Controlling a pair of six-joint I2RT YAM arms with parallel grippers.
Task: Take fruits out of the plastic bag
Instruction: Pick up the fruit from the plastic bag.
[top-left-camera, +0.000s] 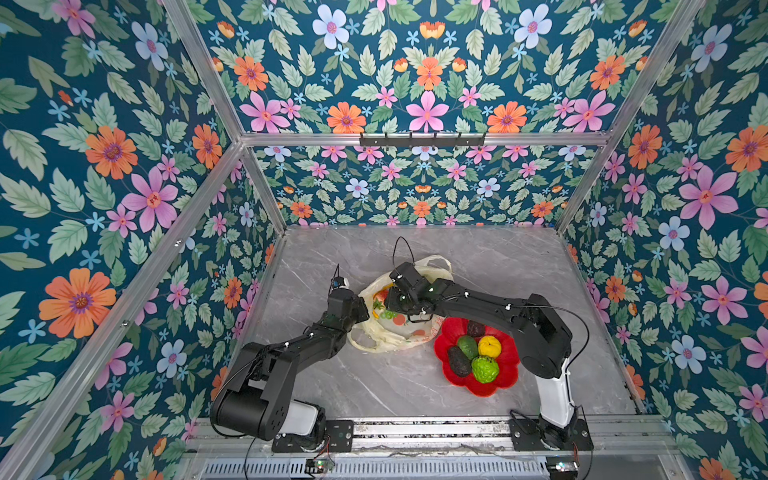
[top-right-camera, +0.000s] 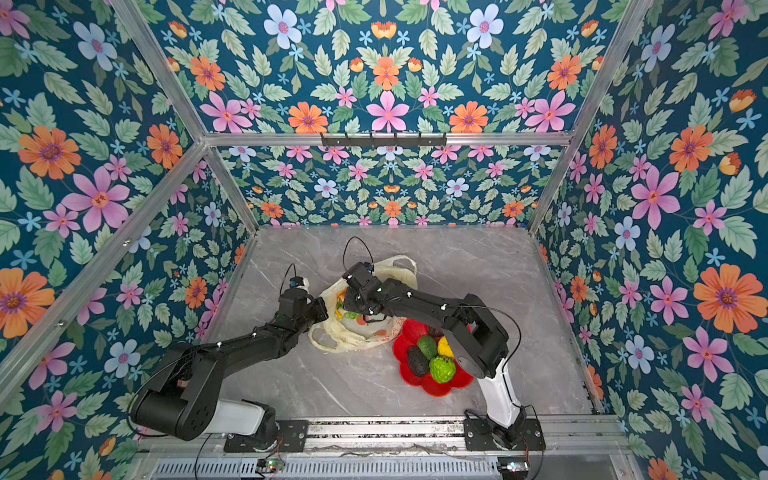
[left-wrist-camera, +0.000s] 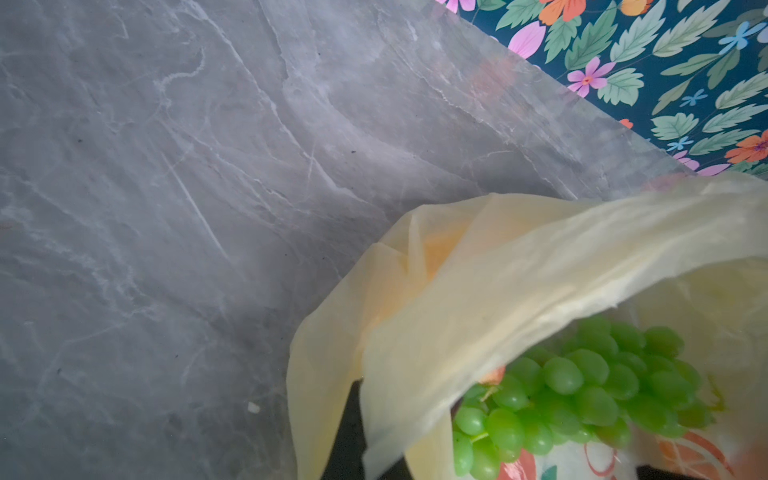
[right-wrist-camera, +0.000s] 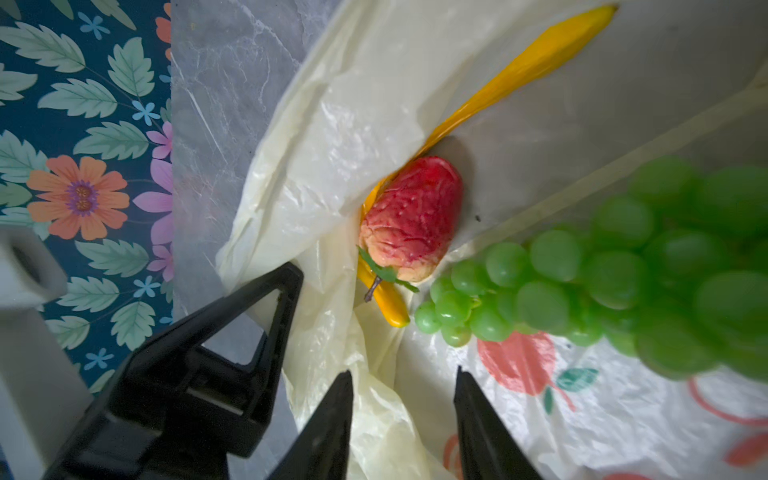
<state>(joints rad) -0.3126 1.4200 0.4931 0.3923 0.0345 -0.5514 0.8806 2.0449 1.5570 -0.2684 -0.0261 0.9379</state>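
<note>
Bag (top-left-camera: 390, 336) lies crumpled mid-table (top-left-camera: 519, 266), with the red dish (top-left-camera: 449, 334) just beside it on the right. Left gripper (top-left-camera: 362, 309) is at the bag's left rim, closed tight on the film. The left wrist view shows the film draped over a dark finger, with the mouth held up. Right gripper (right-wrist-camera: 403, 372) hangs over the open mouth with its jaws partly apart. Nothing is between them and fruit and bag film lie beneath. Three fruits are inside the bag. The strawberry (right-wrist-camera: 411, 216) lies on the banana (right-wrist-camera: 519, 70). The grapes (right-wrist-camera: 582, 282) are just beside the strawberry's stem end, near the right gripper's tips. The dish holds five fruits, packed close. These are the lemon (top-left-camera: 489, 346), bumpy green fruit (top-left-camera: 485, 369), dark avocado (top-left-camera: 459, 361) and smooth green fruit (top-left-camera: 467, 347). The second dark fruit (top-left-camera: 476, 329) sits at the far rim beside the right arm. No fruit lies on the bare table.
</note>
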